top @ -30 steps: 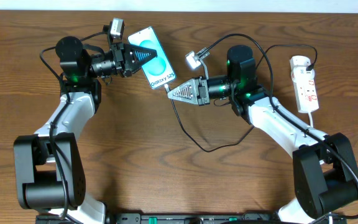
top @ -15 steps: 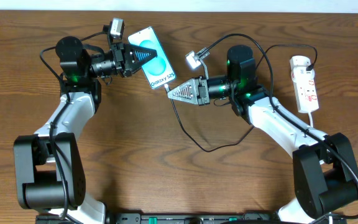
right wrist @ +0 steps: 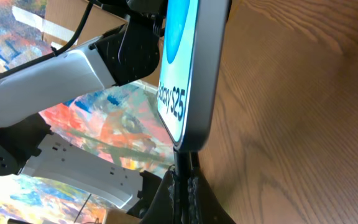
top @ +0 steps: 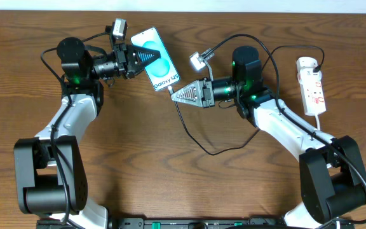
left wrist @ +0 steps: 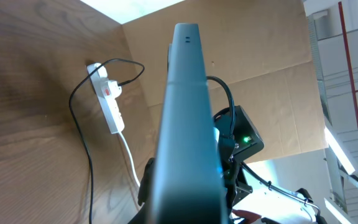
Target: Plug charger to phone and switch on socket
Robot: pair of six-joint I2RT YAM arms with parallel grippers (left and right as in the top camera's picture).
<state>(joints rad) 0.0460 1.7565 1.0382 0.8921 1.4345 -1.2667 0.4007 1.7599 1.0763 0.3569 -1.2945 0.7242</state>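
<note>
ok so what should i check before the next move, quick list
1. phone gripped by left claw: ok, clamped across the screen.
2. charger tip held in right claw: ok, it sits right at the phone's bottom edge.
3. Tip fully seated in the port: cannot tell, the joint is too dark in the right wrist view.
4. Cable slack: ok, a loose loop lies on the table.
5. Lead plugged into socket: ok, a black lead runs into it.
6. Socket switch state: cannot tell, too small to read.
</note>
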